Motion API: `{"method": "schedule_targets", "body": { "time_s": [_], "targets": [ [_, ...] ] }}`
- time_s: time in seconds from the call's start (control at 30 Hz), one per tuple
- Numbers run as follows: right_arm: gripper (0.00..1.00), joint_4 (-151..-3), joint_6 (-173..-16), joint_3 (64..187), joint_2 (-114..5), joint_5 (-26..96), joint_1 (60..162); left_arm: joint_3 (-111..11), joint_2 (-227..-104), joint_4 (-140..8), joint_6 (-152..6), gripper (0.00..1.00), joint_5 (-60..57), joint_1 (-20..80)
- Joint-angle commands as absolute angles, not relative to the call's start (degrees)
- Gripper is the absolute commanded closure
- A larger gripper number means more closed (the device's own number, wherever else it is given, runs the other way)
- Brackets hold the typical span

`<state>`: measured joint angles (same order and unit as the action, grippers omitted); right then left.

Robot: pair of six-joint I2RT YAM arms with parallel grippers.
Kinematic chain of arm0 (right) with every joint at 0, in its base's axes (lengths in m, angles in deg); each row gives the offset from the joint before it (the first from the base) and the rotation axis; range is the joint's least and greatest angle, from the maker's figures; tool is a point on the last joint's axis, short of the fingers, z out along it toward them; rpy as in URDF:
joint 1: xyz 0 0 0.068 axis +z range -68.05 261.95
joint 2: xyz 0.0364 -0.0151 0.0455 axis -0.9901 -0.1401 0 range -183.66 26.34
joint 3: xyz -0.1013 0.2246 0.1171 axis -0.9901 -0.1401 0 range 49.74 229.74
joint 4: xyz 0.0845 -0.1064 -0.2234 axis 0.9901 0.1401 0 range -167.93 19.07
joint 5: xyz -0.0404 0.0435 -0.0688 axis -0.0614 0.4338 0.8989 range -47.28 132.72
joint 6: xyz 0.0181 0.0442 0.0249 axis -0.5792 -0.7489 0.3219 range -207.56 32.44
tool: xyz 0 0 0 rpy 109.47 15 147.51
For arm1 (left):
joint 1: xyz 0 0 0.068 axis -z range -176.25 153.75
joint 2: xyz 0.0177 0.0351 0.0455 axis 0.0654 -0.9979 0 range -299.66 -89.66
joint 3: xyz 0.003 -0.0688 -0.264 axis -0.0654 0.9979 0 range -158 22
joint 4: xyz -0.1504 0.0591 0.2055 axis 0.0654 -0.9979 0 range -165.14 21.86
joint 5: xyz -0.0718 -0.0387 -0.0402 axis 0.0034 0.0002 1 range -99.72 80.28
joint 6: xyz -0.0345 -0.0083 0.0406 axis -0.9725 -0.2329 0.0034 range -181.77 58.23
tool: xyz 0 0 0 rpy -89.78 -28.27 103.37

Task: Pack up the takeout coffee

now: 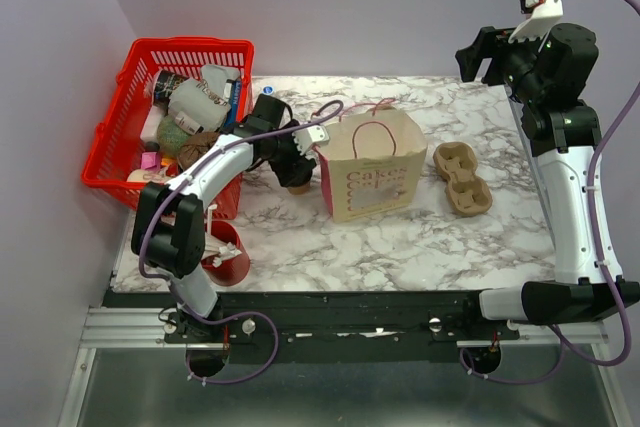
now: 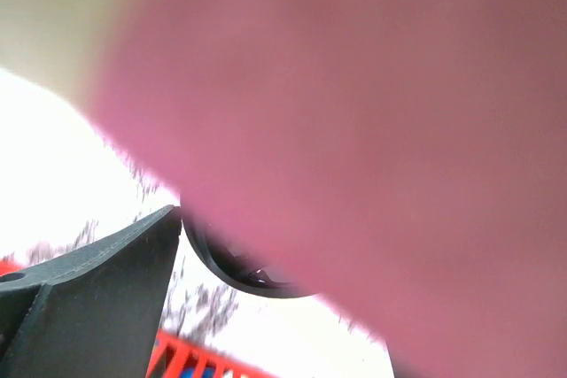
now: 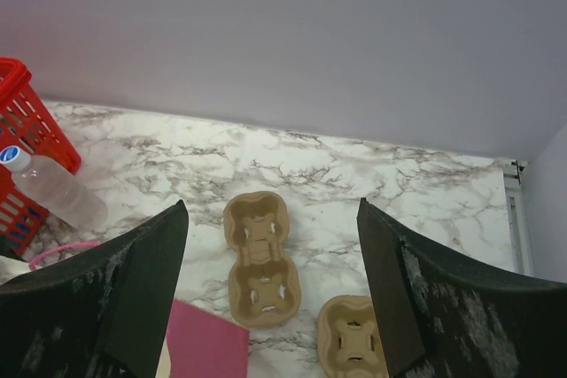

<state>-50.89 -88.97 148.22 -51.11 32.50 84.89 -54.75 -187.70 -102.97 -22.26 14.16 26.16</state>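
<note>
The takeout coffee point(image 1: 297, 186), a tan paper cup with a black lid, is just left of the paper bag point(image 1: 372, 179). My left gripper point(image 1: 292, 167) is over it. In the left wrist view the left finger point(image 2: 106, 281) touches the black lid's rim point(image 2: 232, 273). The bag's pink side point(image 2: 372, 130) is a blur that hides the other finger. My right gripper point(image 1: 484, 65) is open and empty, high over the back right corner. In the right wrist view, the right gripper point(image 3: 272, 210) looks down on the table.
A brown pulp cup carrier point(image 1: 462, 179) lies right of the bag; the right wrist view shows it point(image 3: 261, 258) and a second one point(image 3: 354, 343). A red basket point(image 1: 128, 77) of items stands at the back left. A red cup point(image 1: 228, 259) stands front left. A bottle point(image 3: 58, 192) stands by the basket.
</note>
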Motion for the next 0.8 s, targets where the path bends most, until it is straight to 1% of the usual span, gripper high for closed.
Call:
{"method": "schedule_targets", "body": {
  "time_s": [0.0, 0.2, 0.43, 0.63, 0.77],
  "targets": [
    [0.14, -51.92, -88.09, 147.74, -51.36, 30.85, 84.85, -53.14, -186.08, -108.47, -21.25, 0.11, 8.39, 23.27],
    [0.14, -51.48, -88.18, 147.39, -51.97, 30.15, 84.76, -52.79, -184.85, -110.67, -21.16, 0.12, 9.09, 21.24],
    [0.14, -51.39, -88.35, 147.21, -52.15, 29.62, 84.76, -55.16, -184.85, -113.31, -22.21, 0.12, 15.85, 21.24],
    [0.14, -51.39, -88.18, 145.98, -51.18, 29.89, 84.76, -56.66, -185.99, -111.12, -24.23, 0.12, 15.68, 21.33],
    [0.14, -51.39, -88.18, 145.10, -50.30, 29.97, 84.76, -57.19, -185.64, -109.80, -24.94, 0.09, 16.12, 21.33]
  ]
}}
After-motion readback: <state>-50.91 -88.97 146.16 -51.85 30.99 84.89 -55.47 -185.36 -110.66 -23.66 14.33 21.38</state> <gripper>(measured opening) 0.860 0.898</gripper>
